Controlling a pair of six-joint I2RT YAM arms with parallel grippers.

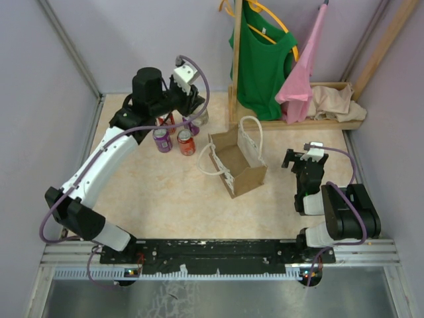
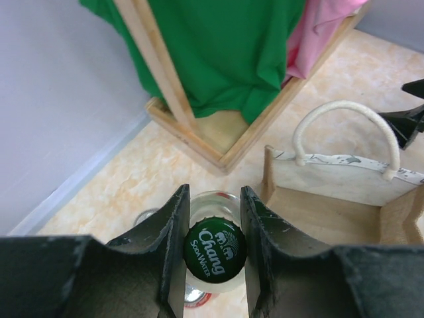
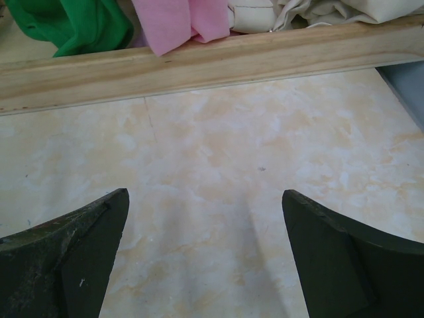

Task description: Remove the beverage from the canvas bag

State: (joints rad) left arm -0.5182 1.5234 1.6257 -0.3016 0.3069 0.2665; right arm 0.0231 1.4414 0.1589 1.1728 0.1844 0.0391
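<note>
Top external view
- Beverage: a glass bottle [image 1: 198, 118] is found just left of the table's centre, outside the canvas bag [image 1: 244, 175], over a cluster of cans [image 1: 173, 138].
- Left arm: the left gripper [image 1: 191, 109] is clamped on the bottle from the side.
- Right arm: the right gripper [image 1: 303, 159] is parked right of the bag, apart from it.
- Surroundings: a wooden rack [image 1: 236, 73] with a green shirt [image 1: 264, 59] and a pink garment [image 1: 303, 76] is seen behind the bag; beige cloth [image 1: 336, 103] is heaped on its base.

Left wrist view
- Grip: the green cap [image 2: 214, 249] is framed by both fingers [image 2: 173, 232], pressed to the glass on either side.
- Below: the rim of one of the cans is glimpsed under the bottle; contact cannot be told.
- Risk: if lowered here, the bottle could be set on a can top and tipped, or the cans knocked over; smooth glass could slip if the hold is eased too soon.
- Obstruction: the bag, open and upright with its rope handle [image 2: 344, 114], is just to the right.

Right wrist view
- Jaws: spread wide, nothing held; only bare tabletop [image 3: 218, 172] is seen between them.
</note>
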